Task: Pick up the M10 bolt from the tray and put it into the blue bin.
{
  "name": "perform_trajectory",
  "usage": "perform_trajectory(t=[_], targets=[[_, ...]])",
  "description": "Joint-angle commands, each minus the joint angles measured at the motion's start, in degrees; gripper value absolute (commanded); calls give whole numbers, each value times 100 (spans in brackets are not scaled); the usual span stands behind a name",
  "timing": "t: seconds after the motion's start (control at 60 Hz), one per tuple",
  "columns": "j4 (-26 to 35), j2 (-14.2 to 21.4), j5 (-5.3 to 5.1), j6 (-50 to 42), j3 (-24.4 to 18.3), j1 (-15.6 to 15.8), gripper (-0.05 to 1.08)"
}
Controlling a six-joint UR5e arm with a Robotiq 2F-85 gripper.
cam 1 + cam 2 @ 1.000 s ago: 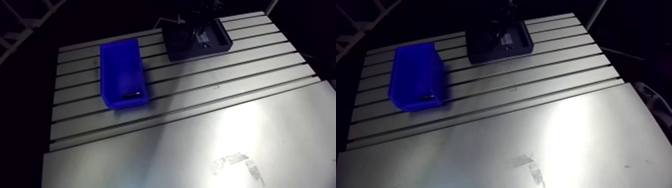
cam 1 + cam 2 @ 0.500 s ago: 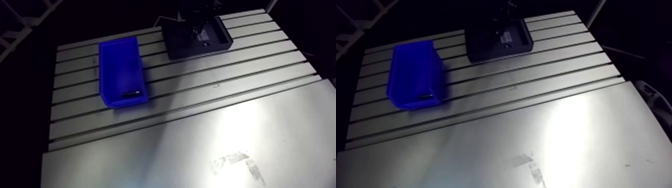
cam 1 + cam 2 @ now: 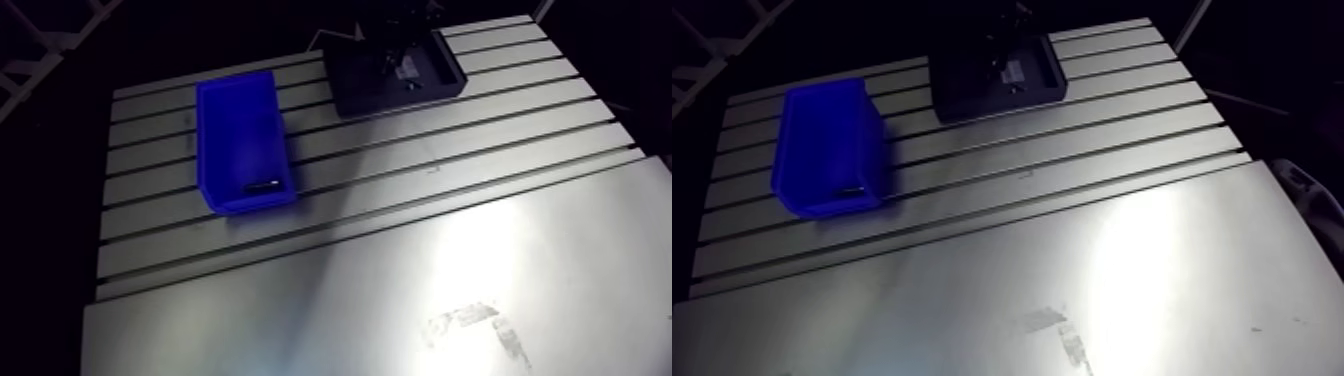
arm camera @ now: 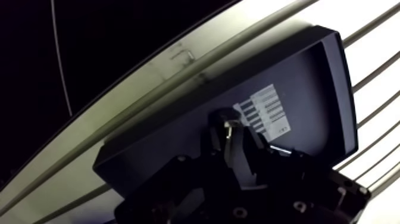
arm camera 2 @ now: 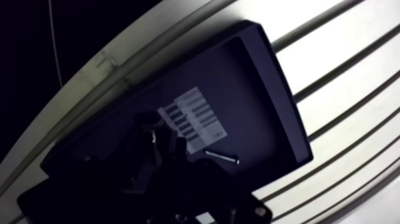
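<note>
In the wrist view the gripper (image 4: 229,138) stood low in the dark tray (image 4: 309,89), its fingers drawn narrow onto a shiny metal piece, apparently the M10 bolt (image 4: 227,126), mostly hidden by them, just beside a white label (image 4: 268,110). A slim pin (image 5: 221,157) lay nearby. The blue bin (image 3: 243,140) sat well apart on the table (image 3: 450,200), holding a small dark item (image 3: 263,186) too dim to identify

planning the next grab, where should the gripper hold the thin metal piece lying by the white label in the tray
Take the thin metal piece at mid-shaft, coming straight down from above and closing across its width. It lies flat on the floor of the tray, long and slim, so only its long sides offer a hold, and the tray's walls would likely hinder a sideways approach.
</note>
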State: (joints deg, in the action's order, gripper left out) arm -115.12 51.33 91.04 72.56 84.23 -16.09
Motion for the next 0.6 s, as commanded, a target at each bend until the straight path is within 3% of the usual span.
perform_trajectory(t=[0.017, 0.6], targets=[[-7, -5, -3, 52, -8, 0, 68], [-16, -14, -3, 60, -8, 0, 75]])
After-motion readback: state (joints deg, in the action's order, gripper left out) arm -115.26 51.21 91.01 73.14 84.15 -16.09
